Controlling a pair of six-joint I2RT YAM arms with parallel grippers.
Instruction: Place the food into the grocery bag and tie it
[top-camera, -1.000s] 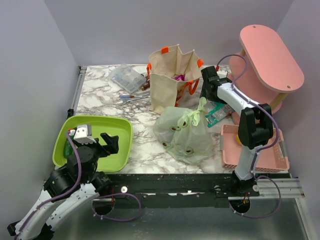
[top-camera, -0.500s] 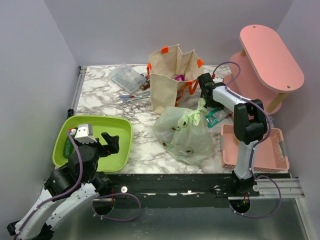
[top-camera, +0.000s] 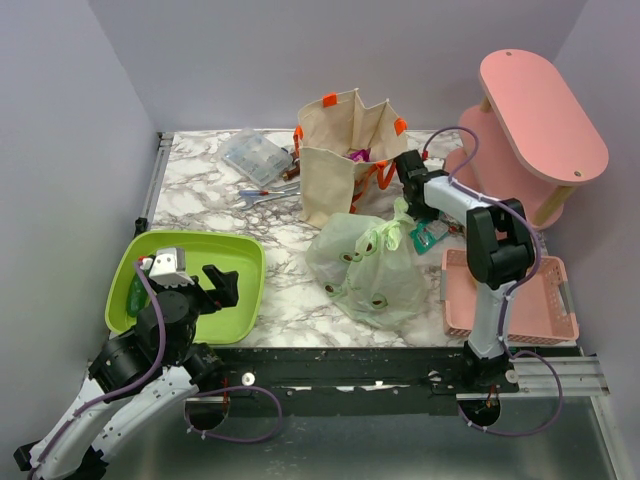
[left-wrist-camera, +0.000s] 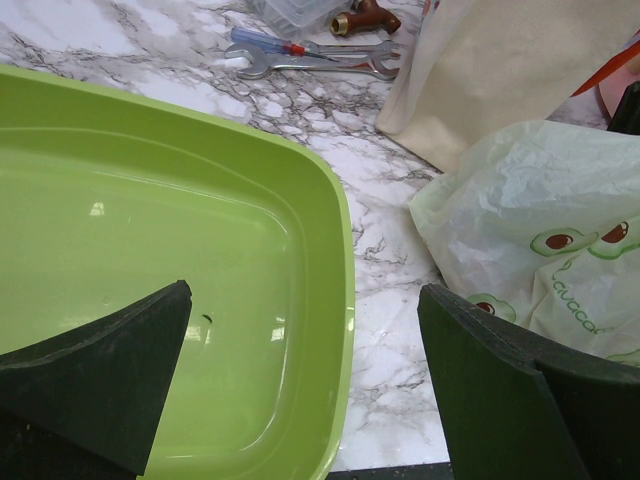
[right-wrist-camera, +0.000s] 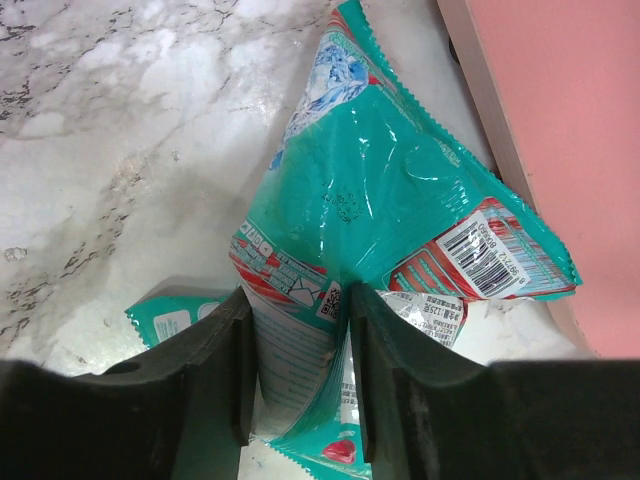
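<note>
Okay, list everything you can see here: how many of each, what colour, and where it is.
thin plastic bag with avocado prints: one, light green, table centre
stiff fabric tote with orange handles: one, beige, behind the bag
plastic tray: one, lime green, near left
lidded plastic box: one, clear, far left
metal spanner: at least one, silver, by the box
foil snack packets: at least two, teal, far right
slatted basket: one, pink, near right
oval-topped stand: one, pink, far right
marble-patterned table: one, white and grey
left arm: black, jaws open over the tray
right arm: black and white, jaws shut on a packet
</note>
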